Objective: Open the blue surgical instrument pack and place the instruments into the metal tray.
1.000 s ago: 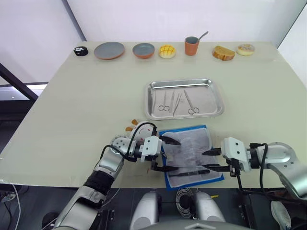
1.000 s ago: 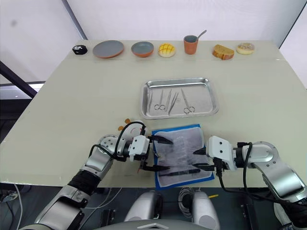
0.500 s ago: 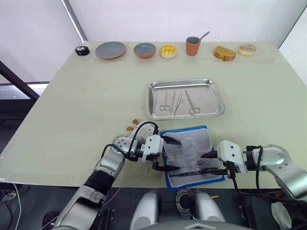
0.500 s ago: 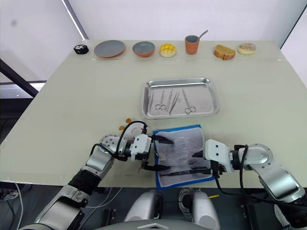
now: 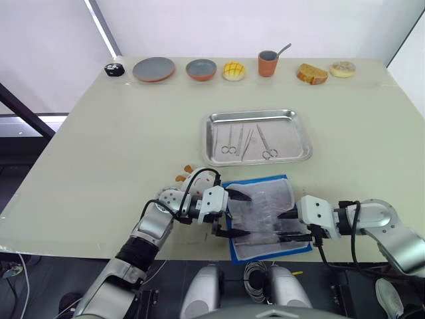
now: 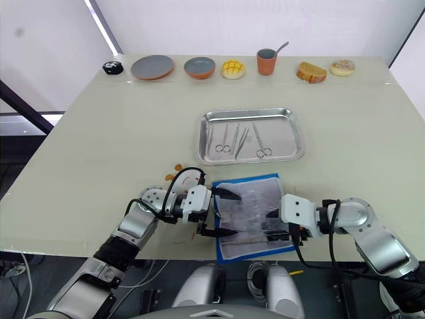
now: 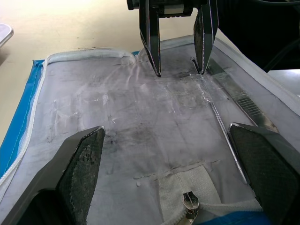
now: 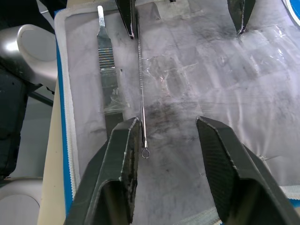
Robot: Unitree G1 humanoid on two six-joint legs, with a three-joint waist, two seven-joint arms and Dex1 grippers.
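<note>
The blue surgical instrument pack (image 5: 262, 214) lies open near the table's front edge, its grey-white lining facing up. On the lining rest a thin wire probe with a loop end (image 8: 142, 93) and a flat metal handle (image 8: 107, 70). My left gripper (image 5: 244, 214) stands open over the pack's left side. My right gripper (image 5: 279, 226) is open over its right side, facing the left one, with one finger (image 8: 124, 154) beside the probe's loop. Further back, the metal tray (image 5: 257, 113) holds scissors (image 5: 230, 141) and other slim instruments.
A small white wad with orange bits (image 5: 182, 176) lies left of the pack. Along the far edge stand a black item (image 5: 114, 68), a grey plate (image 5: 153, 68), a bowl (image 5: 200, 68), a bun (image 5: 233, 71), an orange cup with a spoon (image 5: 267, 63), bread (image 5: 312, 74) and a doughnut (image 5: 342, 68).
My right gripper has moved down a little over the pack. The left gripper has stayed where it was, open.
</note>
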